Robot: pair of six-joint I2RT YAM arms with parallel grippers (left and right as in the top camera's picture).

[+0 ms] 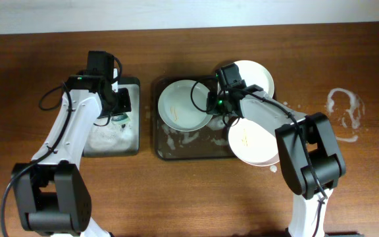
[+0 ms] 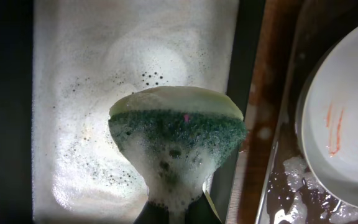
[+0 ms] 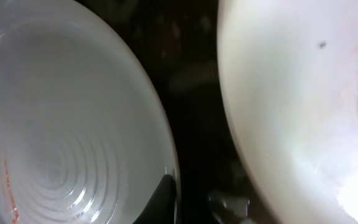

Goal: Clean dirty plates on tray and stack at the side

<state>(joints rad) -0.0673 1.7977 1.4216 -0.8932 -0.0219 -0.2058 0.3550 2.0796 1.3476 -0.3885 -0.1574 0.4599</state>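
Note:
Three plates lie on or over the dark brown tray point(image 1: 196, 148). A plate with orange streaks point(image 1: 183, 105) sits at the tray's left. My right gripper point(image 1: 214, 103) is shut on that plate's right rim. In the right wrist view one dark finger point(image 3: 161, 198) lies over the rim of this plate point(image 3: 61, 124); the other finger is hidden below. A second plate point(image 1: 254, 77) overhangs the tray's back right corner. The third plate point(image 1: 254, 143), point(image 3: 303, 93), streaked orange, overhangs the front right. My left gripper point(image 1: 119, 105), point(image 2: 176, 211) is shut on a foamy green and yellow sponge point(image 2: 178, 127).
The sponge hangs over a smaller black tray point(image 1: 110, 141), point(image 2: 8, 112) full of white suds, left of the brown tray point(image 2: 291, 186). Foam patches lie on the brown tray's floor. A ring of foam point(image 1: 345, 108) sits on the wooden table at the far right.

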